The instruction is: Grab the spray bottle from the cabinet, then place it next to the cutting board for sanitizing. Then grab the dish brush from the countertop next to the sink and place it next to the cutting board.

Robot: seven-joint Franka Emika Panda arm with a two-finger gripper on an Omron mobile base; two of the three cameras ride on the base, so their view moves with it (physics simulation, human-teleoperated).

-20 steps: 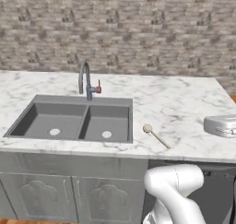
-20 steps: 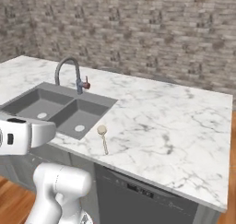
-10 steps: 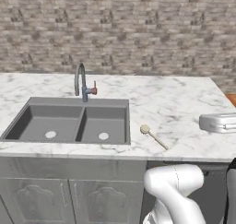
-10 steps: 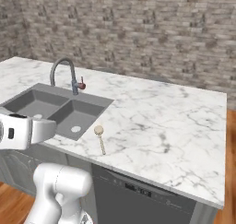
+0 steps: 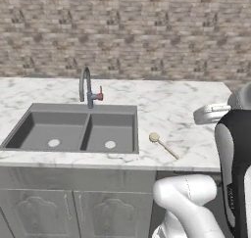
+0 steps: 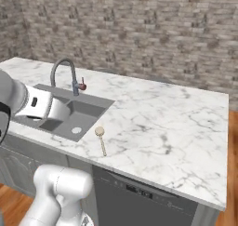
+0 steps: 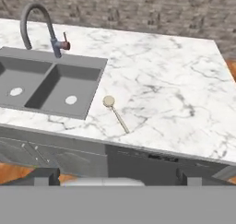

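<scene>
The dish brush (image 5: pixel 163 145) (image 6: pixel 101 139) (image 7: pixel 116 112) lies flat on the white marble countertop (image 6: pixel 167 127), just right of the dark grey sink (image 5: pixel 29 134) (image 7: pixel 94 61). Its round cream head points toward the wall and its tan handle toward the counter's front edge. My gripper (image 7: pixel 117 176) hovers in front of the counter and above it, well short of the brush. It is open, its dark fingertips (image 7: pixel 46 176) wide apart with nothing between them. The spray bottle, the cabinet and the cutting board are out of view.
A curved faucet (image 5: pixel 87 87) (image 6: pixel 65 74) with a red detail stands behind the sink. A brick wall (image 5: pixel 127 31) backs the counter. Grey base cabinets (image 5: pixel 73 202) and a dishwasher front (image 6: pixel 139 192) sit under it. The counter ends at the right (image 6: pixel 225 141).
The whole picture has slid a little as the base drove. My arm's upper links have swung up and further into both base views. The brush has not moved.
</scene>
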